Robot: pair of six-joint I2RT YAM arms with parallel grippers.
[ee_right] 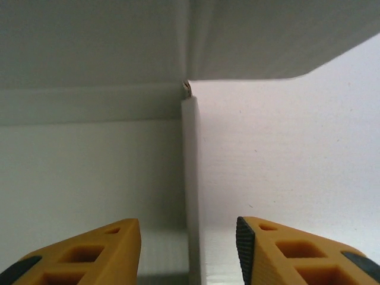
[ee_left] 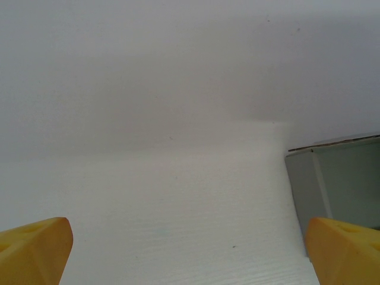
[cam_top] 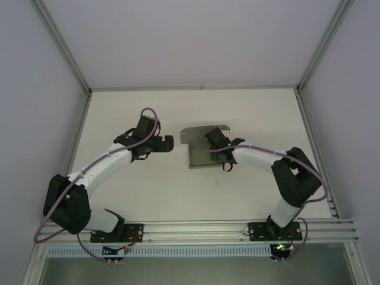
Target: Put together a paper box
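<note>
The paper box is grey thin cardboard, partly folded, lying mid-table with a rounded flap raised at its far side. My right gripper is down over the box's right part. In the right wrist view an upright box wall stands between the yellow fingers of the right gripper, which is open with a gap on each side of the wall. My left gripper hovers just left of the box, open and empty. The left wrist view shows the left gripper spread wide over bare table, the box's corner by its right finger.
White table all round the box. Metal frame rails run along the near edge by the arm bases, and upright posts stand at the far corners with pale walls beyond.
</note>
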